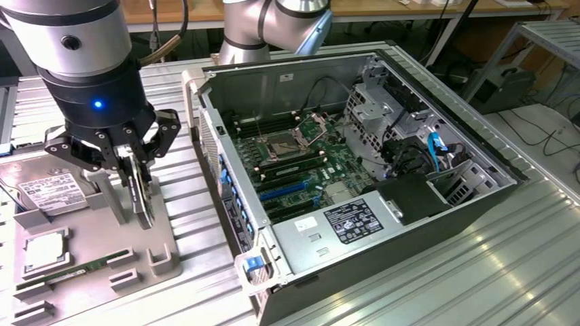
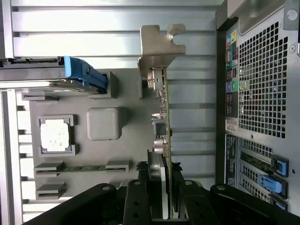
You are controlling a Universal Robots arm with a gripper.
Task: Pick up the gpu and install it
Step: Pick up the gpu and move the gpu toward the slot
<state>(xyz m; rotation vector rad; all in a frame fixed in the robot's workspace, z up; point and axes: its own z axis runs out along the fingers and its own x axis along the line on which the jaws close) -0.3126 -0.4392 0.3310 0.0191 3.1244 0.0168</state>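
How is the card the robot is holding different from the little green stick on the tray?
The card is clamped in the gripper; the green stick rests in the tray. The card is bigger, the green stick narrower. The card carries a silvery end bracket; the green stick has none. Both are thin boards.

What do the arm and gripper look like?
The arm has silver-grey cylindrical links and a dark round joint cap. The gripper is a black cylinder with a lit blue dot and black linkage fingers with pale pivot pins. A dark cable runs beside the arm.
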